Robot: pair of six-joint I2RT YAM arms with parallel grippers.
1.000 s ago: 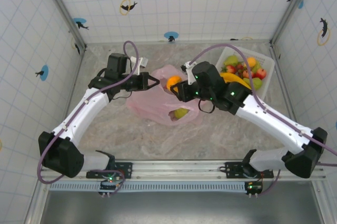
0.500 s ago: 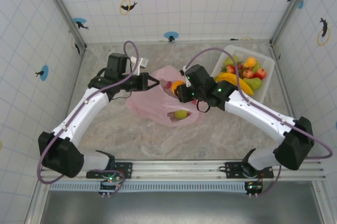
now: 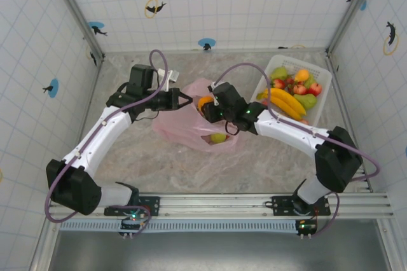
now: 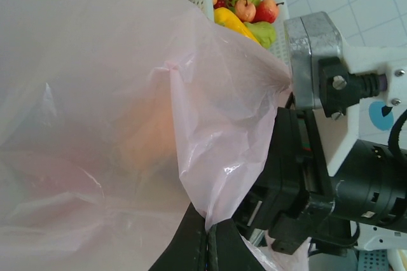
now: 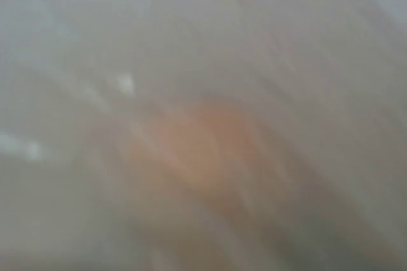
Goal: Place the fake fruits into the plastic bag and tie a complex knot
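If my left pincer slips off the bag rim, the mouth sags and the orange rolls onto the table. That pincer is clenched on the film, with its arm reaching in from the left. My right arm stretches across from the basket. Its pincer, grasping the orange, hangs at the bag's mouth.

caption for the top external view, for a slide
Left pincer pinches the pink plastic bag open while the right pincer holds an orange at its mouth, white fruit basket nearby.
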